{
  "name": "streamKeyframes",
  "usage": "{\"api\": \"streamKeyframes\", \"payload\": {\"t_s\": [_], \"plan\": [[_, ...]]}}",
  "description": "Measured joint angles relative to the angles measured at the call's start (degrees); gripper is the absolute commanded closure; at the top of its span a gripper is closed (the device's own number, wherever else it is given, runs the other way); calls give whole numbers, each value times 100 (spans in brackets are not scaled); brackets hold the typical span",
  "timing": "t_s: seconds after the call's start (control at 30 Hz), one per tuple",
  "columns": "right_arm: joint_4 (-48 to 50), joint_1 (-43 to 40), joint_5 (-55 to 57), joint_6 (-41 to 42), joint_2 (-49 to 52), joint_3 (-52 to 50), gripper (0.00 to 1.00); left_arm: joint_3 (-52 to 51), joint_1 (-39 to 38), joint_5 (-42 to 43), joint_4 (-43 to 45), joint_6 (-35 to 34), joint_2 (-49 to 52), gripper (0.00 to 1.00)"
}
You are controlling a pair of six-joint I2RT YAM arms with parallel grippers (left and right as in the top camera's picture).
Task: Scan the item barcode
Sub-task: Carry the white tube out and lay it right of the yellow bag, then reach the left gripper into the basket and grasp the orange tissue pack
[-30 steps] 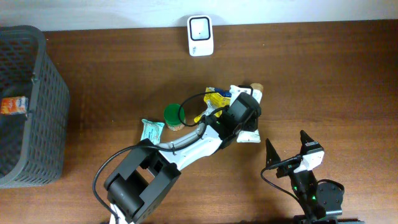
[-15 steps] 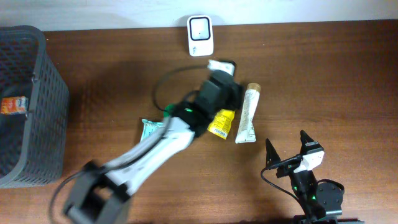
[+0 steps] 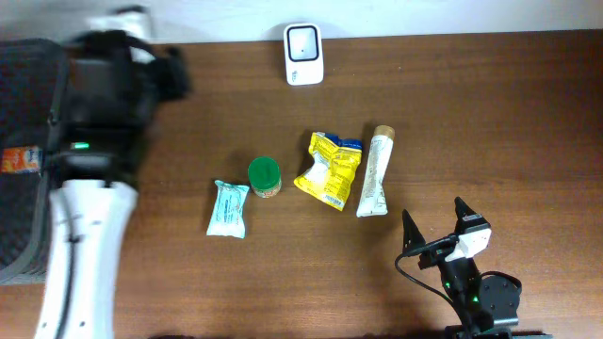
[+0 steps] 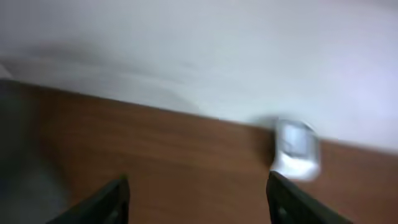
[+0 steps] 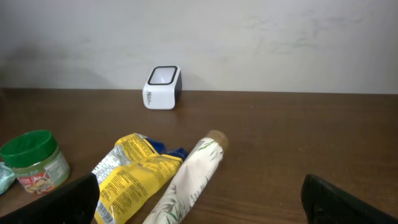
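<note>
Picking looks next: left gripper [image 4: 199,200], far left of the scanner [image 3: 303,55], and right gripper [image 3: 433,215], well in front of it, both gape empty; yellow pouch [image 3: 330,169] needs grasping

Ahead of the right gripper [image 3: 432,211] and its jaws I count one scanner [image 3: 303,54], one tube [image 3: 375,184], one yellow pouch [image 3: 330,169], one green-lidded jar [image 3: 265,176], one teal packet [image 3: 228,208]; far to their left, one basket [image 3: 38,217]

the brown wooden table [image 3: 490,113] bears a white scanner box [image 3: 303,55], a dark mesh basket [image 3: 19,259], a teal sachet [image 3: 228,208], a green-lidded jar [image 3: 265,176], a crumpled yellow packet [image 3: 330,169] and a cream tube [image 3: 375,184].
</note>
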Motion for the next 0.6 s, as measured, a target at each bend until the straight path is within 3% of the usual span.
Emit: {"api": "streamKeyframes", "payload": {"t_s": [0.1, 0.13, 0.37, 0.6], "plan": [[0, 0, 0, -2, 0, 0, 2, 203, 817, 2, -7, 61, -15, 29], [0, 0, 0, 0, 0, 0, 2, 229, 1189, 0, 0, 81, -17, 24], [0, 0, 0, 0, 0, 0, 2, 245, 2903, -13, 140, 251, 260, 21], [0, 0, 0, 0, 0, 0, 2, 262, 3526, -4, 155, 835, 1460, 18]]}}
